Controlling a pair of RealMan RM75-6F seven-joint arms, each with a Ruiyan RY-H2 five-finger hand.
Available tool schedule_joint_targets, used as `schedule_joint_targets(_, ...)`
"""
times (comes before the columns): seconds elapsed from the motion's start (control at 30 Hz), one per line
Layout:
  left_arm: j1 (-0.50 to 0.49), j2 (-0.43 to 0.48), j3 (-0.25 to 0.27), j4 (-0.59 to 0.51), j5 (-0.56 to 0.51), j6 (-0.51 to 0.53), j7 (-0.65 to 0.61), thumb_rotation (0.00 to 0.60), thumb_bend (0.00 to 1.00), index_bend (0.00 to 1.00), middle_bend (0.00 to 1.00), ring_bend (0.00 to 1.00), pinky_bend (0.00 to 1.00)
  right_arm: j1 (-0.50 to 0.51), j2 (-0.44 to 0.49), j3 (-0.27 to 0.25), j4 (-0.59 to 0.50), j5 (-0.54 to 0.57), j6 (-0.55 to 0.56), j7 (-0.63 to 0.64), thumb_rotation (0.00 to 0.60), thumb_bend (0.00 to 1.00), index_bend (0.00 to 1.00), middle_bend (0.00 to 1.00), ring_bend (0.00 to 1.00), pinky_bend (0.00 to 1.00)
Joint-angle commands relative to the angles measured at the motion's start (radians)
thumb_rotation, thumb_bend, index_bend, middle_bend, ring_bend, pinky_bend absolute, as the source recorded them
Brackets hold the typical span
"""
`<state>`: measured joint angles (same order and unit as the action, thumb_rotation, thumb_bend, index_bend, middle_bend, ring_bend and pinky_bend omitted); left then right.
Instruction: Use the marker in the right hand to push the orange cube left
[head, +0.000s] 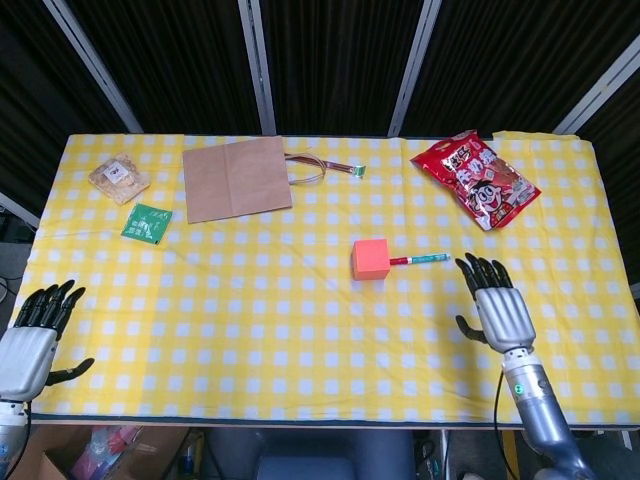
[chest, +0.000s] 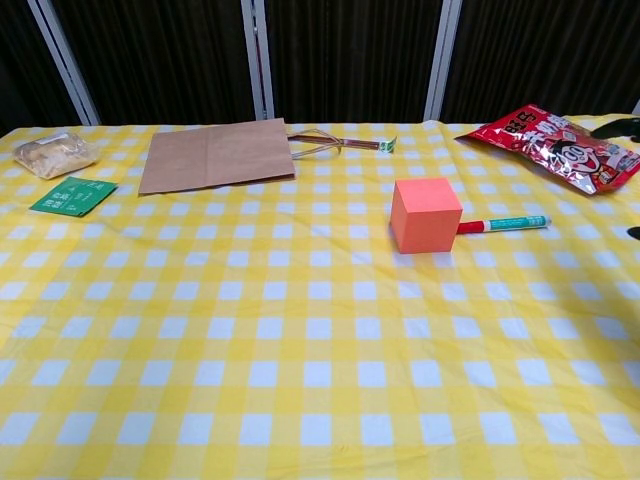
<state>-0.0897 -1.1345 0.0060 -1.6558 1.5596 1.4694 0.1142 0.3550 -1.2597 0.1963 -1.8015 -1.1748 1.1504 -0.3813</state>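
The orange cube (head: 370, 259) (chest: 425, 214) stands on the yellow checked cloth right of centre. A marker (head: 420, 259) (chest: 503, 224) with a red and green barrel lies flat just right of the cube, its red end touching or nearly touching the cube's side. My right hand (head: 497, 308) hovers open over the cloth, right of and nearer than the marker, fingers spread, holding nothing. At the near left corner my left hand (head: 30, 335) is open too, with nothing in it. The chest view shows only dark slivers at its right edge.
A brown paper bag (head: 236, 178) with handles lies at the back, left of centre. A red snack packet (head: 476, 179) lies at the back right. A green sachet (head: 147, 222) and a clear-wrapped snack (head: 118, 177) sit at the far left.
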Motion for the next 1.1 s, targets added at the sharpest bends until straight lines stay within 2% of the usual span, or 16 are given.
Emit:
schedule_joint_targets(0.03, -0.001, 0.003, 0.002, -0.001, 0.000, -0.003, -0.002, 0.600, 0.00, 0.00, 0.00, 0.00, 0.00, 0.053, -0.053, 0.030, 0.034, 0.078, -0.051, -0.054, 0.600, 0.40, 0.01, 0.00, 0.00, 0.00)
schedule_joint_targets(0.3, -0.012, 0.011, -0.003, 0.006, -0.022, -0.033, -0.009, 0.600, 0.00, 0.00, 0.00, 0.00, 0.00, 0.163, -0.152, 0.072, 0.181, 0.228, -0.146, -0.106, 0.600, 0.40, 0.13, 0.00, 0.00, 0.00)
schedule_joint_targets(0.53, -0.018, 0.021, 0.000, 0.001, -0.019, -0.041, -0.014, 0.600, 0.00, 0.00, 0.00, 0.00, 0.00, 0.254, -0.224, 0.110, 0.330, 0.320, -0.207, -0.126, 0.600, 0.40, 0.19, 0.00, 0.00, 0.00)
schedule_joint_targets(0.83, -0.020, 0.027, 0.003, -0.002, -0.014, -0.044, -0.031, 0.600, 0.00, 0.00, 0.00, 0.00, 0.00, 0.328, -0.296, 0.113, 0.480, 0.398, -0.256, -0.151, 0.600, 0.40, 0.25, 0.01, 0.00, 0.00)
schedule_joint_targets(1.1, -0.025, 0.031, 0.004, -0.005, -0.017, -0.054, -0.041, 0.600, 0.00, 0.00, 0.00, 0.00, 0.00, 0.383, -0.366, 0.111, 0.609, 0.435, -0.295, -0.150, 0.600, 0.40, 0.26, 0.02, 0.00, 0.00)
